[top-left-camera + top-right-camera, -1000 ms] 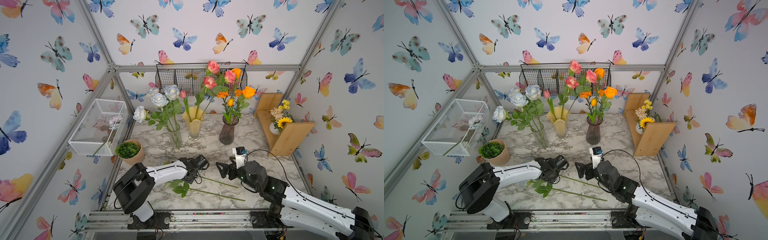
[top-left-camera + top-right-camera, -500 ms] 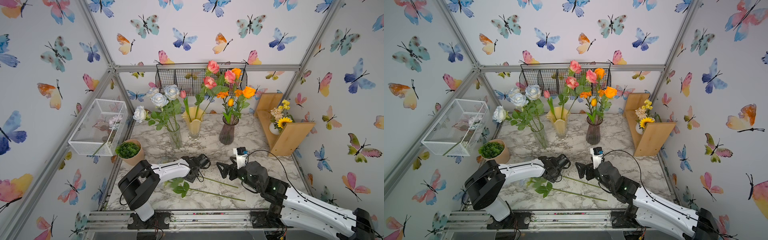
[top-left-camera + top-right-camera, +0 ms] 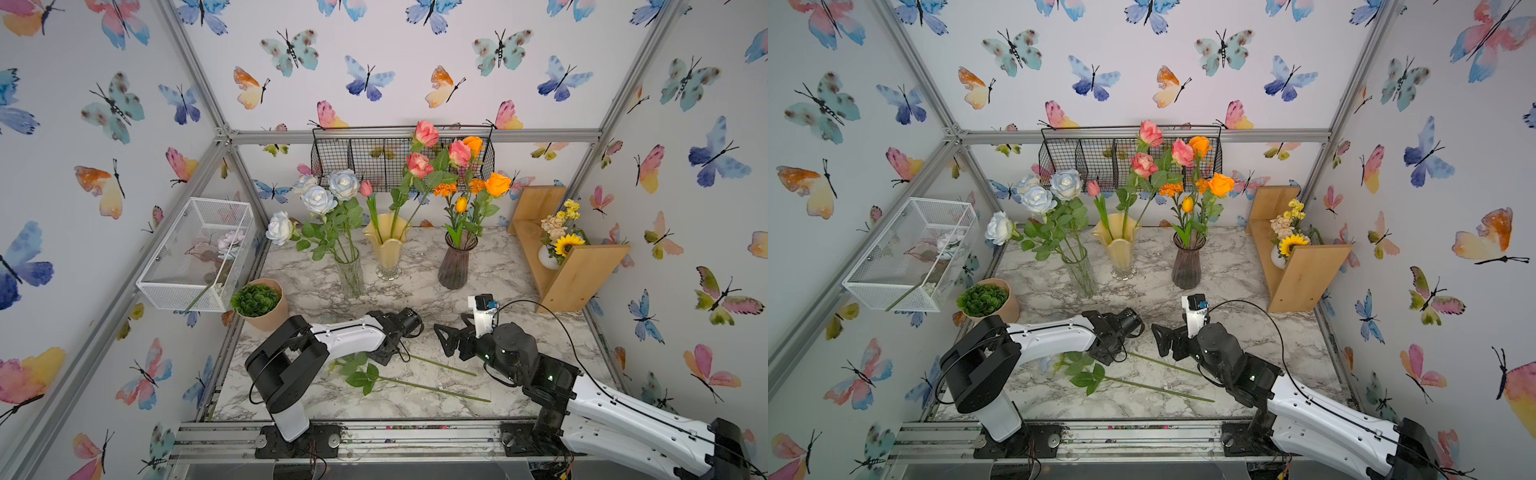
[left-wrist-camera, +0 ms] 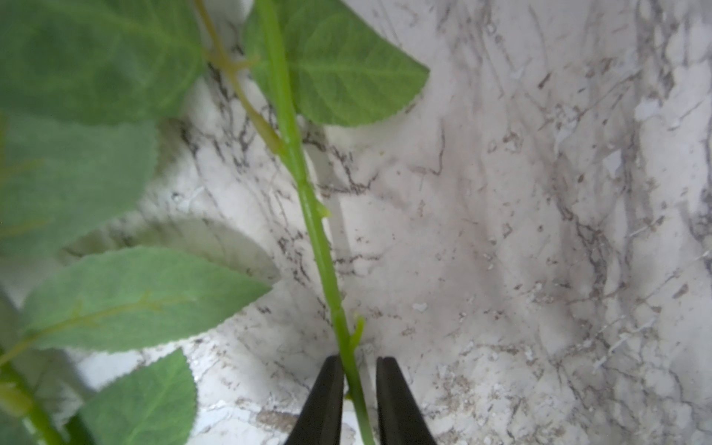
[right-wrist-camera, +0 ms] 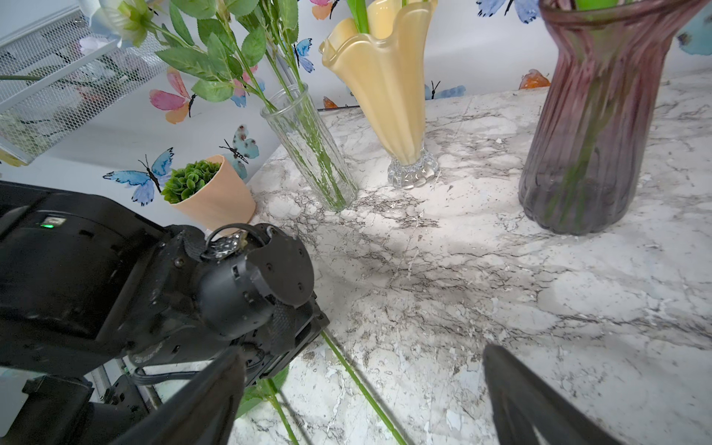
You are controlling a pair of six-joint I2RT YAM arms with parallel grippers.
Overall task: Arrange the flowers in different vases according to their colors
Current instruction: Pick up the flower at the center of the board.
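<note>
At twelve o'clock the clear vase (image 3: 351, 274), yellow vase (image 3: 387, 249) and purple vase (image 3: 455, 266) look colour-sorted — at six two leafy stems (image 3: 428, 387) lie loose, my left gripper (image 4: 359, 361) narrowly spread astride one, right gripper (image 5: 362, 352) wide, empty.

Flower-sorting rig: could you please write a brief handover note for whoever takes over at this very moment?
Left gripper: jaws nearly closed around a loose flower stem on the marble table, small gap visible.
Right gripper: open, empty, above the table.
Done: white-blue roses in clear glass vase, pink roses in yellow vase, orange flowers in purple vase.
To do: that flower and a second loose flower lie at the front, blooms mostly hidden under the left arm; check colours, then vase them.
</note>
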